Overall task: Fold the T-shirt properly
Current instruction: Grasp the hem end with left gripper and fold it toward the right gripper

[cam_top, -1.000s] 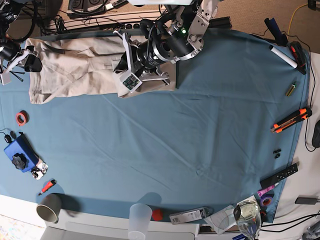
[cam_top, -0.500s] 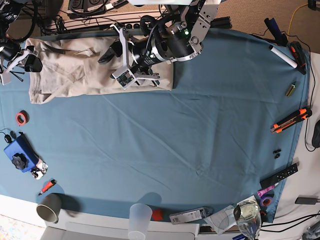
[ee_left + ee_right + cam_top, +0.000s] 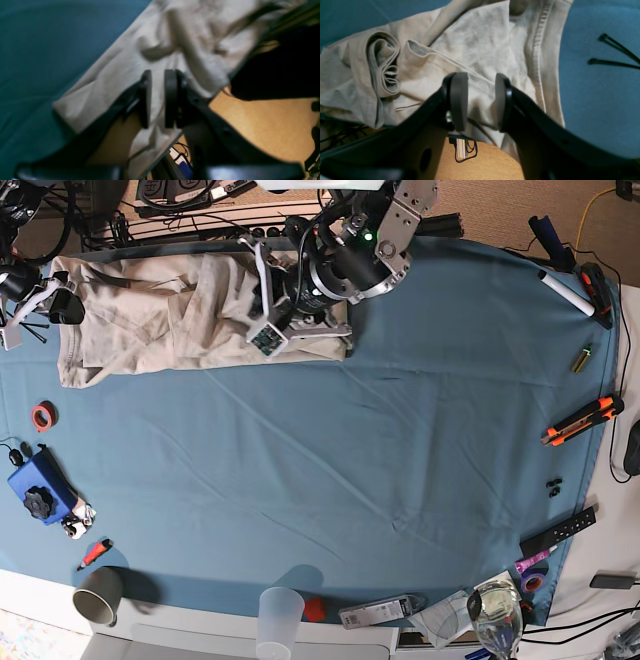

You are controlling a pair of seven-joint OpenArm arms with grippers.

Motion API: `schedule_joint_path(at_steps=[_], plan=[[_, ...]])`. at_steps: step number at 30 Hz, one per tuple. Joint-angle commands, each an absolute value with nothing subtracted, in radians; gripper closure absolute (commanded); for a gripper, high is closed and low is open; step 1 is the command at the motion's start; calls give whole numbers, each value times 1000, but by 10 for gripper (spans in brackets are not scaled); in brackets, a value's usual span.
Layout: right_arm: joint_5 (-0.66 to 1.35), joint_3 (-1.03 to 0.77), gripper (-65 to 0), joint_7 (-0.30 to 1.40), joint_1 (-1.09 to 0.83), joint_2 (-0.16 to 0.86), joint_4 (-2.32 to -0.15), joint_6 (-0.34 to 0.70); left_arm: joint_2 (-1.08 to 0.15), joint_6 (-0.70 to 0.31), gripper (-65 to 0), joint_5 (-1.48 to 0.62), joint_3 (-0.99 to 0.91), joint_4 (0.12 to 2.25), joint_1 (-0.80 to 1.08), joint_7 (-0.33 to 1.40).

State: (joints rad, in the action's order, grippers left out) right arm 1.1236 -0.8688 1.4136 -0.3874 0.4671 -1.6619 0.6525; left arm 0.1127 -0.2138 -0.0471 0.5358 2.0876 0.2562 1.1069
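The beige T-shirt (image 3: 150, 320) lies folded in a long band along the table's far edge. My left gripper (image 3: 258, 265) hangs over its right half, by that edge. In the left wrist view its jaws (image 3: 158, 98) stand a narrow slit apart with blurred T-shirt (image 3: 175, 37) cloth showing in the slit; whether they pinch it I cannot tell. My right gripper (image 3: 55, 300) is at the shirt's left end. In the right wrist view it (image 3: 480, 100) is open above the T-shirt (image 3: 470, 45), with a stitched hem to its right and nothing between the fingers.
The blue tablecloth (image 3: 350, 460) covers the table. Black cable ties (image 3: 615, 52) lie beside the shirt's left end. A red tape ring (image 3: 42, 416), a blue object (image 3: 40, 490), two cups (image 3: 98, 595), an orange cutter (image 3: 582, 420) and a marker (image 3: 565, 292) line the edges. Floor shows past the far edge.
My left arm stayed over the shirt's right part, shifting only a little. Its jaws spread wide, then narrowed again. The right arm stayed still.
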Motion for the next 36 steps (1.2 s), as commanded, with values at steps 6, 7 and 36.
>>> schedule_joint_path(at_steps=[6,7,36], plan=[[1136,-879,-190,1396,-385,493,-1676,655,110,-208,-41,-58,553,2035,286,1060],[1137,-879,-190,1396,-384,493,-1676,655,110,-210,-30,-59,553,2014,286,1070],[1137,-879,-190,1396,-379,493,-1676,659,86,-312,0,-82,553,1789,329,1227]])
